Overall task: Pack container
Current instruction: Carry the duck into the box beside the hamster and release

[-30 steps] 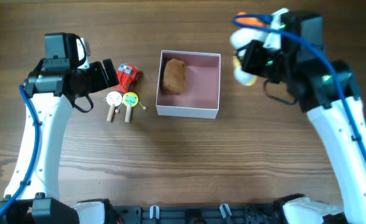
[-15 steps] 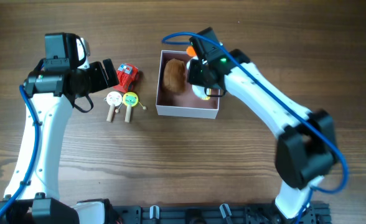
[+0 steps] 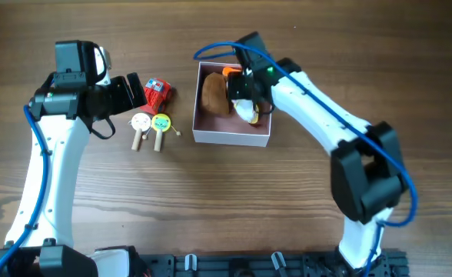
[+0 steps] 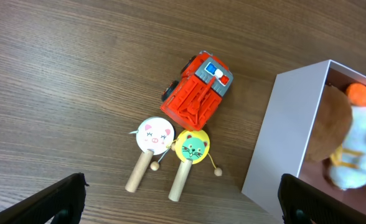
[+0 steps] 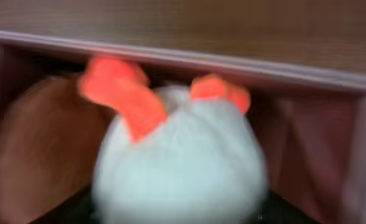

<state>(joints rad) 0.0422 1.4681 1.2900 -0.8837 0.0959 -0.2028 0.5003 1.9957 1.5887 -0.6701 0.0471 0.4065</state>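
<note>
The container (image 3: pixel 232 138) is a shallow white box with a dusty-pink inside, at the table's upper middle. A brown plush (image 3: pixel 214 94) lies in its left half. A white plush with orange parts (image 3: pixel 247 110) sits beside it, under my right gripper (image 3: pixel 241 86), which reaches into the box. In the right wrist view the white plush (image 5: pixel 180 162) is blurred and fills the space at the jaws, so their state is hidden. My left gripper (image 4: pixel 183 199) is wide open above the table, left of the box, holding nothing.
A red toy truck (image 3: pixel 157 91) lies left of the container. Below it are two small wooden rattle drums, one with a pig face (image 3: pixel 141 121) and one with a cat face (image 3: pixel 161 122). All three sit just ahead of the left gripper.
My right arm swung from the far right to over the container, bringing the white plush down into it beside the brown plush. The left arm has not moved.
</note>
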